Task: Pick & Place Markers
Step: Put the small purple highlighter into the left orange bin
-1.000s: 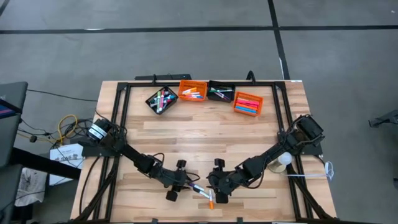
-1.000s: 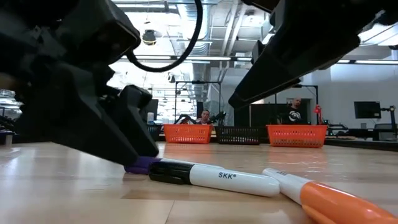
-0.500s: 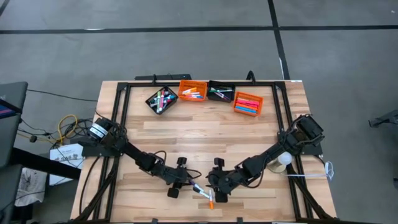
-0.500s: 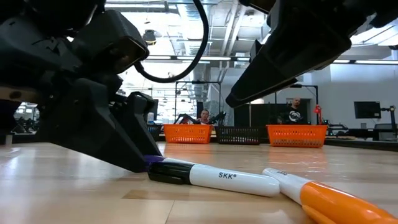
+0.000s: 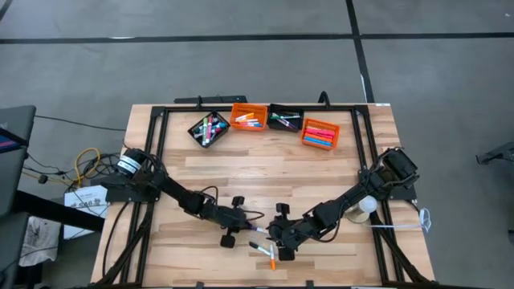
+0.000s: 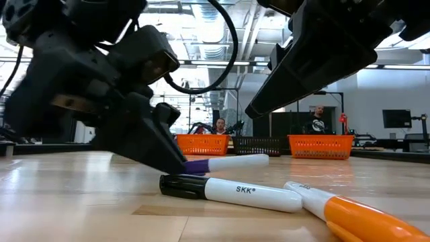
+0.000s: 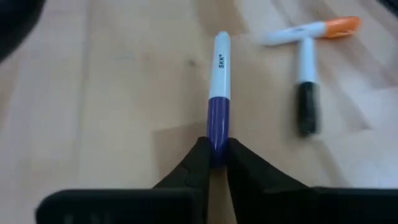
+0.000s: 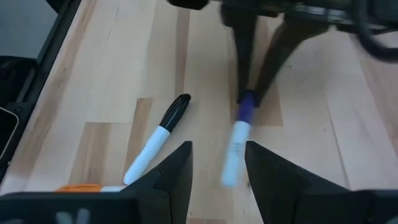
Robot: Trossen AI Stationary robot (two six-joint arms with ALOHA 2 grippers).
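Pinched tight on the purple cap end of a purple-capped marker point(image 7: 219, 93) by left gripper point(image 7: 215, 163), fingers point(image 7: 194, 163) pressed in from both sides; white barrel stuck out free, raised just off the worktop point(image 5: 265, 172) near mid front edge. Judged light, stiff, slick plastic; likely to swivel w/ a hold so near one end, so mid-barrel looked the safer spot.

Right gripper point(image 8: 216, 163) hung close by w/ fingers spread, nothing between, above the same patch. Black-capped marker point(image 6: 228, 191) & orange-capped marker point(image 6: 342, 215) lay flat, touching at the ends, nearer the front edge.

Along the back edge: two black bins point(image 5: 208, 128) & two orange bins point(image 5: 320, 133) w/ more markers inside.
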